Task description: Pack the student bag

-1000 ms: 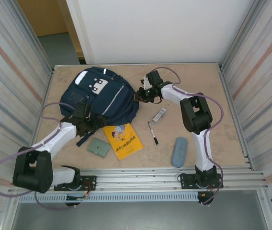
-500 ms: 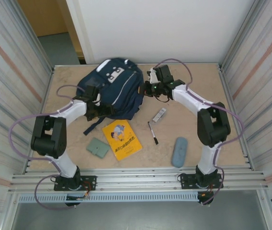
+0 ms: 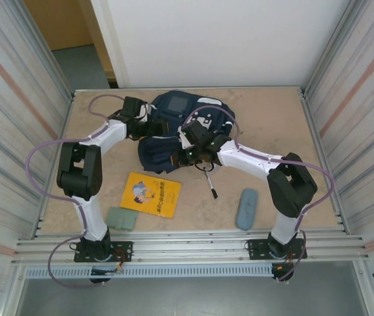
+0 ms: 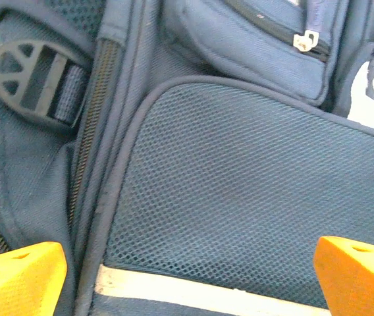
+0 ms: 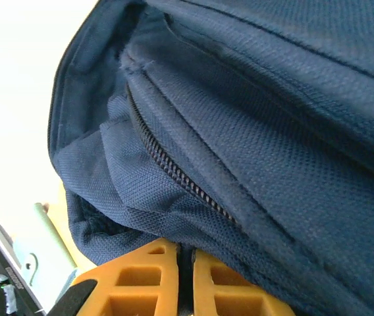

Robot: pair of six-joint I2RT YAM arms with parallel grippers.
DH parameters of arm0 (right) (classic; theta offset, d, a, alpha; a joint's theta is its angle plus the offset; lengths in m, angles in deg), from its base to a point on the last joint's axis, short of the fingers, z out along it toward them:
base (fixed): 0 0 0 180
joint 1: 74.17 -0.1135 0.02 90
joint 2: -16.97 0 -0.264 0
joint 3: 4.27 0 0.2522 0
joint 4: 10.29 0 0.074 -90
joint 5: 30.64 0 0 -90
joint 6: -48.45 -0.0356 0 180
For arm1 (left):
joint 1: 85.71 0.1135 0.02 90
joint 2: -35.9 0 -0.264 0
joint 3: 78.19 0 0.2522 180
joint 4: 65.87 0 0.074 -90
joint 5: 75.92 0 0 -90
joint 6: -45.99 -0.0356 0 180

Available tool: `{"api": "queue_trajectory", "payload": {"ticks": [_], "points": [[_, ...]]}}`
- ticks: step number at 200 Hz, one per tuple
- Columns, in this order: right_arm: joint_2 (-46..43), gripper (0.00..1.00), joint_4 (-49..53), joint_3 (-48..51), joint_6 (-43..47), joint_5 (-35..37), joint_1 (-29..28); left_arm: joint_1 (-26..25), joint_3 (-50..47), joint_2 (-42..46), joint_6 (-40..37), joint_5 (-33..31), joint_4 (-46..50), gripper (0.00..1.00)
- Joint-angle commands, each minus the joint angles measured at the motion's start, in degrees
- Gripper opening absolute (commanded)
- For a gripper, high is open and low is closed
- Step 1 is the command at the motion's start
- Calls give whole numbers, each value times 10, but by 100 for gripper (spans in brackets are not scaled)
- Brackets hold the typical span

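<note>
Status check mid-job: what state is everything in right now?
student bag: rumpled, mesh panel up
left gripper: open, against the bag's mesh
right gripper: shut, seemingly pinching bag fabric
yellow book: closed, flat
green wallet: closed, flat
pencil case: flat, untouched
pen: lying loose

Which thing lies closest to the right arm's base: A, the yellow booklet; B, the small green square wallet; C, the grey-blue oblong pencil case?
C: the grey-blue oblong pencil case lies right beside that base, while the yellow booklet and small green square wallet lie nearer the left arm.
</note>
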Motion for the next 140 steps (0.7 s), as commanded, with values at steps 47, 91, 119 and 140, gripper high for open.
{"api": "queue_trajectory", "payload": {"ticks": [47,91,119,140], "points": [[37,16,-30,-18,26,-28,40,8,-92,168,-11,6,9,97],[58,52,-41,-20,31,-86,31,-44,-215,278,-13,-34,14,97],[-14,59,-34,46,44,-67,66,-100,-225,308,-82,-89,46,97],[-105,66,-23,118,41,-58,129,-144,-207,295,-131,-98,47,96]]}}
